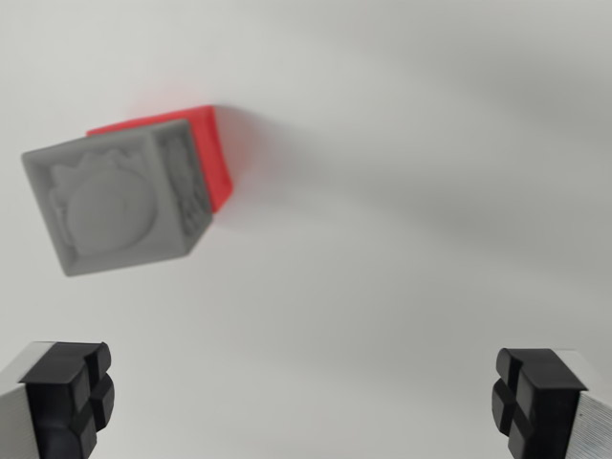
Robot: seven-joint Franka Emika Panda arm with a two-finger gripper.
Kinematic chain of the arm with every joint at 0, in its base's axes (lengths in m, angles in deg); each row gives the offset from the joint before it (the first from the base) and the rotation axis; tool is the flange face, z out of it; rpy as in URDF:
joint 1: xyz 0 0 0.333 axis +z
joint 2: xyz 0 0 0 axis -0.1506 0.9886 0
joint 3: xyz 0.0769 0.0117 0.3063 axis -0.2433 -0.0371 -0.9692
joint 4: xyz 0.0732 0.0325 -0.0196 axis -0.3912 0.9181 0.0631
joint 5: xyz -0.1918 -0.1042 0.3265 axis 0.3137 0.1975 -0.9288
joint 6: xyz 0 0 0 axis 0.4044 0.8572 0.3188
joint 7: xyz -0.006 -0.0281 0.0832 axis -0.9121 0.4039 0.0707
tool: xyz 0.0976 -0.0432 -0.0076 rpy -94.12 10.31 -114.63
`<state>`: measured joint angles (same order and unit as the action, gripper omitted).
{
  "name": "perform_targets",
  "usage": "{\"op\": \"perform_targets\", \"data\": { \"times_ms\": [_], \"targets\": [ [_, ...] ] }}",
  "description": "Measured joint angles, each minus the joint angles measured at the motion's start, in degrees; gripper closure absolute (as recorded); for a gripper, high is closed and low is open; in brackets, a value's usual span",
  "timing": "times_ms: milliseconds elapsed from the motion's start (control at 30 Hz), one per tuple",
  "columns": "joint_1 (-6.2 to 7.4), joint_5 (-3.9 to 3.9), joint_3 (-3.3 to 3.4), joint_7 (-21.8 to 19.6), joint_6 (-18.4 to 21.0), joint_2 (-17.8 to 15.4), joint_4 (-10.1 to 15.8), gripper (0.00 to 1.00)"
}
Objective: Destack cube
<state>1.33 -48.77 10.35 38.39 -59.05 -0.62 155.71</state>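
A grey cube (110, 201) with a round embossed face sits stacked on a red cube (212, 153), whose edge shows behind and to the wrist view's right of it. Both stand in the upper left of the wrist view on a white surface. My gripper (301, 402) is open, with its two black fingertips (72, 392) wide apart at the bottom corners. Nothing lies between them. The stack is above and to the left of the gap between the fingers, apart from both.
The white surface (411, 191) fills the rest of the view, with soft shadows only.
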Motion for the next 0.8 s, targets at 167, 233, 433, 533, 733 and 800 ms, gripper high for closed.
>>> {"op": "perform_targets", "data": {
  "times_ms": [167,233,433,533,733,800],
  "targets": [
    [1.26,0.49,-0.65,0.51,-1.4,1.22,0.08,0.0],
    [1.76,0.74,-0.91,0.67,-1.98,1.79,0.08,0.0],
    [3.21,1.39,-1.63,1.07,-3.47,3.4,-0.1,0.0],
    [4.11,1.83,-2.01,1.32,-4.32,4.45,-0.4,0.0],
    [5.55,2.47,-2.52,1.63,-5.7,6.32,-0.96,0.0],
    [5.72,2.58,-2.51,1.63,-6.38,6.86,-0.96,0.0]
  ]
}}
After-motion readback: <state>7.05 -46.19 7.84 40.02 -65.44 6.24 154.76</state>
